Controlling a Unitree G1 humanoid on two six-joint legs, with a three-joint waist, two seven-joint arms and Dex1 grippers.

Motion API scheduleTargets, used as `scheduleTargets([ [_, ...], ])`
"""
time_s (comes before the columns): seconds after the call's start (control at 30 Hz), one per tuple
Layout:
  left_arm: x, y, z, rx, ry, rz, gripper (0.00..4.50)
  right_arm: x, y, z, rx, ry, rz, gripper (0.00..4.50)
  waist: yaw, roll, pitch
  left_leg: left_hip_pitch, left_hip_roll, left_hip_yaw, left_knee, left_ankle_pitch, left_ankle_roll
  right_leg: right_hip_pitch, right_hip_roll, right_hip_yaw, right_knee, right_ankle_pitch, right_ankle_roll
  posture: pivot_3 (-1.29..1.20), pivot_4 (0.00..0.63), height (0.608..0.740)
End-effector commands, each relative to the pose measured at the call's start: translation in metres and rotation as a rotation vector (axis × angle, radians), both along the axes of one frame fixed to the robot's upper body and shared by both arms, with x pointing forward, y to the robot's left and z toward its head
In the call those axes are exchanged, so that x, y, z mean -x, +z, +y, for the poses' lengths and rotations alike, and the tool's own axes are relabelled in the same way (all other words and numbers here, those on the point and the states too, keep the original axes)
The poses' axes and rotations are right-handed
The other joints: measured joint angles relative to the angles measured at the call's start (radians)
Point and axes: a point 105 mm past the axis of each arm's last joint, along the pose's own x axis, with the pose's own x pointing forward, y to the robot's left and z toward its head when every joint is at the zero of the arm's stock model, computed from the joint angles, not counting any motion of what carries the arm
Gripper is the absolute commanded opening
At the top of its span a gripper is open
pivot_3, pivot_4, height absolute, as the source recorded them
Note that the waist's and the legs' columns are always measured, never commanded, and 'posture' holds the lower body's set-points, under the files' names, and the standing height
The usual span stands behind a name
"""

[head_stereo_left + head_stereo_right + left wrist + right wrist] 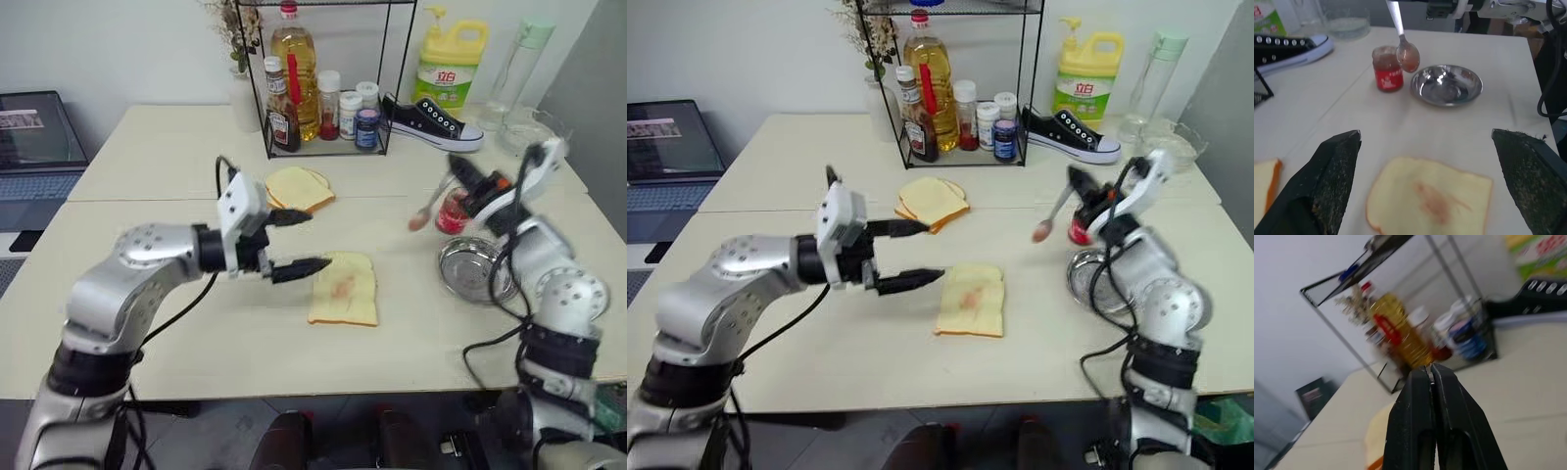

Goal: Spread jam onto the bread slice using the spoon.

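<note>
Bread slice [344, 288] lies flat on the table [176, 352], near the front middle, a faint reddish smear at its centre; most of its face is bare, though the spreading is over. A stack of like slices [298, 188] sits behind it, apart.

Left gripper [290, 242] hovers just beside the slice's left edge, fingers spread wide, grasping nothing.

Spoon [432, 208] is up in the air off to the right, well apart from the slice, bowl reddish and tilted down, above the table beside the jam [1388, 68] jar. Right gripper [1084, 192] is clenched on its handle. Round steel plate [473, 269] sits just in front of the jar.

Risks, as judged from here:
- Jam may drip from the tilted bowl onto bare table during the carry across.
- Thin handle in a pinch grip may swivel or slip if the bowl presses hard on the plate.
- A low swing could clip the jar or plate.
</note>
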Motion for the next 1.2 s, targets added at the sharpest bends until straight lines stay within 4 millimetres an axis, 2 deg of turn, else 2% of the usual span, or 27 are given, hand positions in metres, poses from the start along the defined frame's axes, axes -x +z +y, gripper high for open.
scheduleTargets([
  [0.03,-0.003,0.011,-0.019,0.001,-0.075,-0.050,4.50,0.006,0.016,-0.035,0.015,-0.133,-0.050,0.02,-0.004,0.000,0.000,0.000,0.000,0.000,0.000,0.000,0.000,0.000,0.000,0.000,0.000,0.000,0.000,0.00,0.150,0.740],
  [0.13,-0.002,0.013,-0.038,0.009,-0.158,-0.055,4.50,0.017,0.009,-0.058,0.011,-0.216,-0.025,0.02,-0.007,0.000,0.000,-0.002,0.000,0.000,-0.001,0.000,0.000,-0.001,0.000,0.000,-0.001,0.000,0.000,0.00,0.150,0.740],
  [0.23,-0.001,0.008,-0.052,-0.002,-0.223,-0.052,4.50,0.027,-0.004,-0.072,0.000,-0.270,0.008,0.02,-0.006,0.000,0.000,-0.004,0.001,0.000,0.000,0.000,0.000,-0.002,0.000,0.000,-0.001,0.000,0.000,0.00,0.150,0.740],
  [0.47,-0.007,-0.015,-0.081,-0.046,-0.322,-0.047,4.50,0.043,-0.059,-0.093,-0.018,-0.403,0.133,0.02,-0.008,0.000,0.000,-0.003,0.001,0.001,0.001,0.000,0.000,-0.002,0.000,0.000,0.000,0.000,0.000,0.00,0.150,0.740],
  [0.67,-0.009,-0.025,-0.094,0.004,-0.346,-0.006,4.50,0.038,-0.108,-0.110,-0.175,-0.525,0.188,0.02,-0.008,0.000,0.000,-0.003,0.001,0.001,0.002,0.000,0.000,-0.002,0.000,0.000,0.001,0.000,0.000,0.00,0.150,0.740],
  [0.9,-0.009,-0.033,-0.095,0.014,-0.353,0.017,4.50,0.028,-0.125,-0.118,-0.254,-0.504,0.161,0.02,-0.008,0.001,0.000,-0.003,0.000,0.001,0.002,0.000,0.000,-0.002,0.000,0.000,0.001,0.000,0.000,0.00,0.150,0.740],
  [1.07,-0.006,-0.036,-0.097,0.009,-0.374,0.036,4.50,0.020,-0.138,-0.117,-0.342,-0.424,0.169,0.02,-0.008,0.001,0.000,-0.002,0.000,0.001,0.002,0.000,0.000,-0.001,0.000,0.000,0.001,0.000,0.000,0.00,0.150,0.740],
  [1.17,-0.007,-0.036,-0.098,0.001,-0.368,0.020,4.50,0.018,-0.152,-0.117,-0.339,-0.402,0.207,0.66,-0.008,0.001,0.000,-0.002,0.000,0.001,0.002,0.000,0.000,-0.001,0.000,0.000,0.001,0.000,0.000,0.00,0.150,0.740],
  [1.2,-0.008,-0.036,-0.098,0.000,-0.363,0.012,4.50,0.019,-0.154,-0.118,-0.342,-0.398,0.210,1.00,-0.008,0.001,0.000,-0.002,0.000,0.001,0.002,0.000,0.000,-0.001,0.000,0.000,0.001,0.000,0.000,0.00,0.150,0.740],
])
